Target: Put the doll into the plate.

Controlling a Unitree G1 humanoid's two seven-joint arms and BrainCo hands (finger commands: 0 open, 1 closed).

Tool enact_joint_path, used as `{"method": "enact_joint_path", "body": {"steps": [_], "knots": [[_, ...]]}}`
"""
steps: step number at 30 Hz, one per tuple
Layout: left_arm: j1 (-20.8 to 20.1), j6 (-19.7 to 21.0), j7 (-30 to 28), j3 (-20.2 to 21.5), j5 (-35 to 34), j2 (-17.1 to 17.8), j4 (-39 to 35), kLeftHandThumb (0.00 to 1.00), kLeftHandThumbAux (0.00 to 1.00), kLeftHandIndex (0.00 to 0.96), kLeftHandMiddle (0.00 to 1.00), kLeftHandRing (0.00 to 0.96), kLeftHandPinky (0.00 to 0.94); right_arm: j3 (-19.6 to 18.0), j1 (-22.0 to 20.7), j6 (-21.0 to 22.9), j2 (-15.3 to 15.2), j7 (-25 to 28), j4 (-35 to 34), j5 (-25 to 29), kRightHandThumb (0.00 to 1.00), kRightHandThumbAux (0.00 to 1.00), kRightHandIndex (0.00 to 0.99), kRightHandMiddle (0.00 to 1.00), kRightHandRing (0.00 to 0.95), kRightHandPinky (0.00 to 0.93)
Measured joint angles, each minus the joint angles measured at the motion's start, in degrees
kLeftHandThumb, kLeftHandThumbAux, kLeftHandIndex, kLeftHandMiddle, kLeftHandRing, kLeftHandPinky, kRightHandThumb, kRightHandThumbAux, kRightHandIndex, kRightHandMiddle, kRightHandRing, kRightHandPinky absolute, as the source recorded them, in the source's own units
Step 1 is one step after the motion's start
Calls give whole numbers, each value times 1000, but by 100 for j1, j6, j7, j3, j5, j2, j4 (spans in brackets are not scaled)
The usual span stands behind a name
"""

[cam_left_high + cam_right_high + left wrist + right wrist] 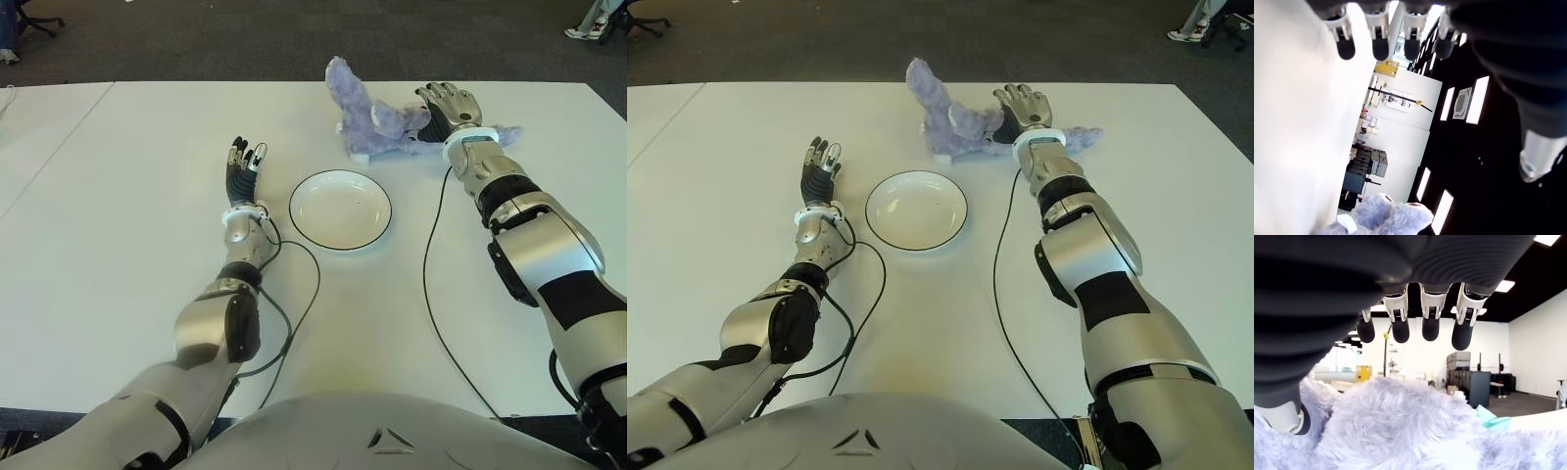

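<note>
- The right hand [448, 104], fingers spread and holding nothing, is hovering directly over the fluffy lilac plush doll [377, 124].
- The round white black-rimmed plate [340, 210] is lying nearer the robot, leftward, beside the idling, loosely open left hand [243, 168].

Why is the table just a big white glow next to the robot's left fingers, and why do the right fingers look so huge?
In the left wrist view the table is washed out by glare, with no detail. In the right wrist view the right hand sits close to the camera, so its fingers loom large above the doll. Both eye views are evenly lit, showing the plate clearly.
</note>
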Motion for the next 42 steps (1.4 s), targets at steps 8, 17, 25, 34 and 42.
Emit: {"method": "enact_joint_path", "body": {"steps": [8, 17, 25, 34, 42], "knots": [[0, 0, 0, 9, -2, 0, 0, 0, 571, 71, 66, 41, 24, -126, 106, -1, 91, -2, 1, 171, 413, 534, 94, 73, 153, 284], [0, 0, 0, 20, -4, 2, 0, 0, 584, 68, 69, 46, 35, -265, 230, -11, 310, -113, -1, 434, 420, 557, 129, 88, 200, 353], [-1, 0, 0, 34, -6, 3, 0, 0, 588, 45, 62, 50, 44, -443, 247, -118, 370, -204, -5, 678, 440, 562, 180, 112, 232, 345], [0, 0, 0, 35, -6, 3, 0, 0, 560, 37, 62, 50, 44, -626, 350, -188, 380, -315, -14, 846, 668, 706, 410, 437, 499, 605], [0, 0, 0, 34, -6, 4, 0, 0, 559, 40, 67, 52, 44, -794, 376, -187, 385, -435, -21, 992, 684, 713, 433, 754, 782, 844]]}}
